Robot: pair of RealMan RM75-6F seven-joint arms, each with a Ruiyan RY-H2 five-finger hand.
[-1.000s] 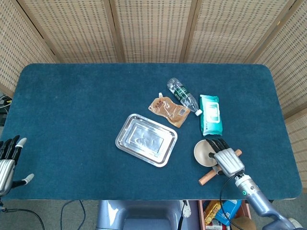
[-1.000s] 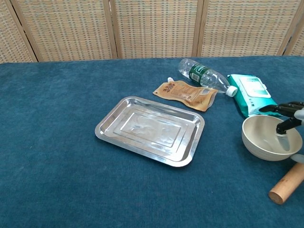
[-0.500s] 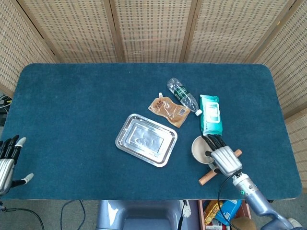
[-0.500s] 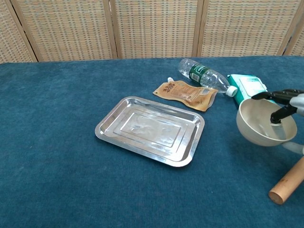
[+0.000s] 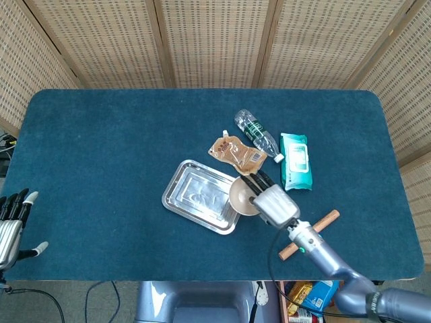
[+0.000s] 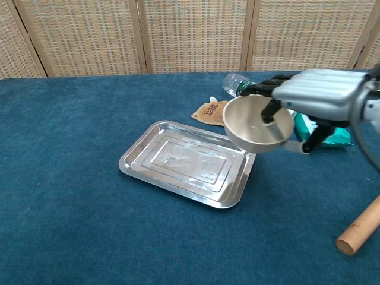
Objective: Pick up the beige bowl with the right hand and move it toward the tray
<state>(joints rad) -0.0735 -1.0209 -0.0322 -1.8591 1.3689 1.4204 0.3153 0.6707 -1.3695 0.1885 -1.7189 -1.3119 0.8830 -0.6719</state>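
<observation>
One beige bowl (image 6: 258, 123) hangs in the air above the blue table (image 5: 101, 148), lifted clear of the cloth and tipped a little so its hollow faces up and toward the left. It sits right at the far right corner of the tray (image 6: 184, 161), and from overhead the bowl (image 5: 243, 196) overlaps that tray's right edge (image 5: 204, 195). The right hand (image 6: 320, 95) has it by the rim: dark fingers (image 6: 264, 89) reach over the far lip and into the hollow, while another finger curls under the outside wall, so the hand is clamped on the bowl. From above, the same hand (image 5: 275, 202) shows as a pale block just right of the bowl, its arm running back toward the table's near edge.

Just behind the bowl lies a brown pouch (image 5: 236, 155), flat on the cloth, and beside that a clear plastic bottle (image 5: 256, 135) on its side with a green label. Right of those lies a teal pack of wipes (image 5: 295, 160), partly hidden by the hand in the chest view. A wooden rolling pin (image 5: 308, 234) lies at a slant near the front edge, apart from the hand.

Far off at the near left corner, the left hand (image 5: 12, 225) hovers over the table's edge, holding nothing, fingers straight and slightly spread.
</observation>
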